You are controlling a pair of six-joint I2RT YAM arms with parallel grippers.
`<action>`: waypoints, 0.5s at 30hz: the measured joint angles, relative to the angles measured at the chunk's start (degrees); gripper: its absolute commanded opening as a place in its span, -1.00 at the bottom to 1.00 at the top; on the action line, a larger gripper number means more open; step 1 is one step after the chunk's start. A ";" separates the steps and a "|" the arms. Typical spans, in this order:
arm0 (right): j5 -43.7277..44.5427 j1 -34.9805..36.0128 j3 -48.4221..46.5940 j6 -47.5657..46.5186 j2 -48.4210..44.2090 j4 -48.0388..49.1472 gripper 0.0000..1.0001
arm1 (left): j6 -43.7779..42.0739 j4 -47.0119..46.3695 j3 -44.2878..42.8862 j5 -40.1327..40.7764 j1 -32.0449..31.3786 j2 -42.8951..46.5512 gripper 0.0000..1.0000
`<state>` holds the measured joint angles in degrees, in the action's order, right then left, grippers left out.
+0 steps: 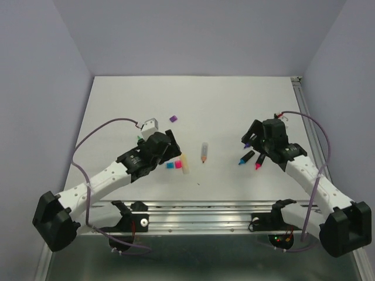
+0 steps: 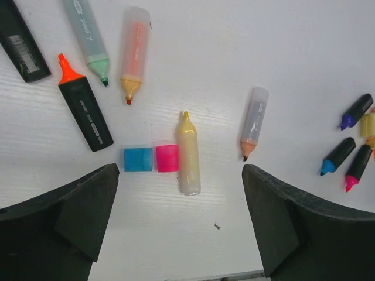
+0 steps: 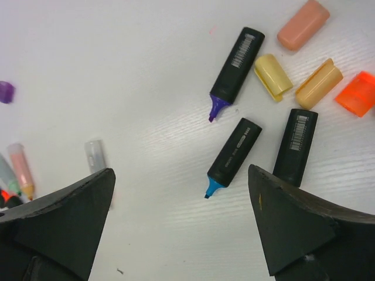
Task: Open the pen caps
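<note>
Between the fingers of our left gripper nothing is held, and they stand wide apart above the table; just past them a blue cap and a pink cap lie side by side, next to the bared yellow highlighter; our right gripper gapes empty too, over the uncapped purple highlighter and blue highlighter; further out a yellow cap and an orange cap lie loose on the table, let fall once pulled off, we judge, so both hands are free.

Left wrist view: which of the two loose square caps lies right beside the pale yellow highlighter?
The pink plastic cap, beside the pale yellow highlighter; the blue plastic cap sits beyond it.
</note>
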<state>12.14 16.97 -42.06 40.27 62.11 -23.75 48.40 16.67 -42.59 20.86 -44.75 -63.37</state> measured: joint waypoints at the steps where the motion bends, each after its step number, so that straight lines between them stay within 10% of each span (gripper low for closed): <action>1: 0.07 -0.02 -0.39 0.00 -1.60 -0.66 1.00 | 0.20 0.96 -0.50 1.09 -0.02 2.45 0.98; 15: 9.60 -0.02 0.15 1.01 -24.83 -9.77 1.00 | 12.59 13.40 -0.50 16.55 1.49 19.41 0.98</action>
<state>21.74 16.95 -41.91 41.28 37.28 -33.52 60.99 30.06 -43.09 37.41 -43.27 -43.97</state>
